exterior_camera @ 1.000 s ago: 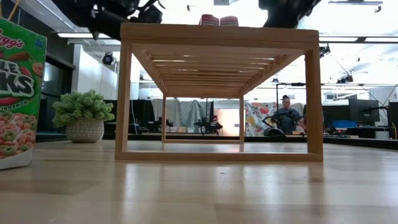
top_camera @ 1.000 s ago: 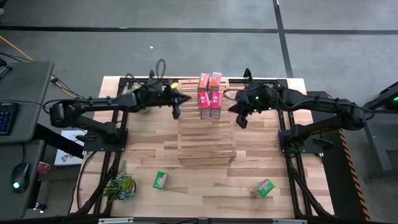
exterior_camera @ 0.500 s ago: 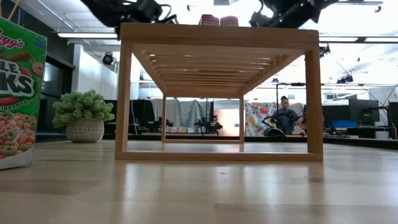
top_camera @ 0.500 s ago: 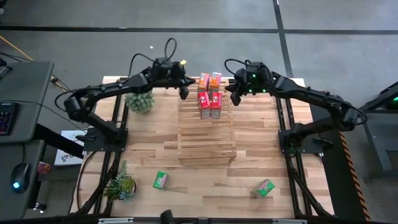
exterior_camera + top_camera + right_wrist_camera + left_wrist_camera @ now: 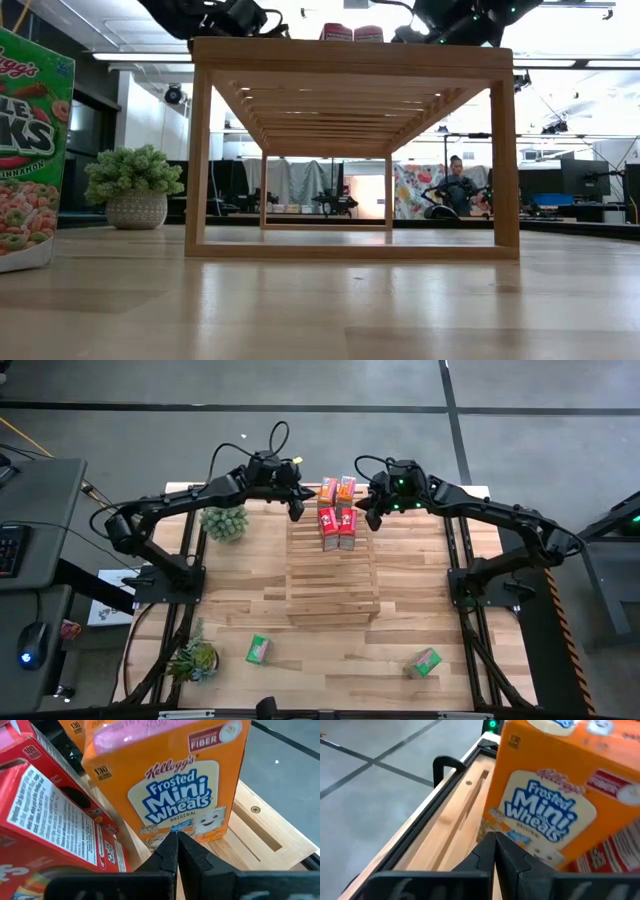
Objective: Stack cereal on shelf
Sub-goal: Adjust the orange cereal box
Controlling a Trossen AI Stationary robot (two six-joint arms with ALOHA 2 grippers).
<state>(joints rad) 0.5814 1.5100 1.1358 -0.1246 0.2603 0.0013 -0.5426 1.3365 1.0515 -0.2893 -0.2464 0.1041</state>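
Wooden table's got the shelf point(image 5: 333, 570) in the middle, four cereal boxes point(image 5: 337, 513) at its far end; left gripper point(image 5: 296, 511) and right gripper point(image 5: 370, 520) flank them, pinched shut, empty. You're handling light, crushable cardboard, so grab the flat sides

Orange cereal boxes point(image 5: 337, 488), red ones point(image 5: 337, 528), green ones point(image 5: 259, 650).

Four small cardboard cereal boxes point(image 5: 337, 513) stand at the far end of the light-wood slatted rack point(image 5: 333, 575); two more point(image 5: 259, 649) point(image 5: 427, 661) lie on the worktop point(image 5: 240, 585) before it
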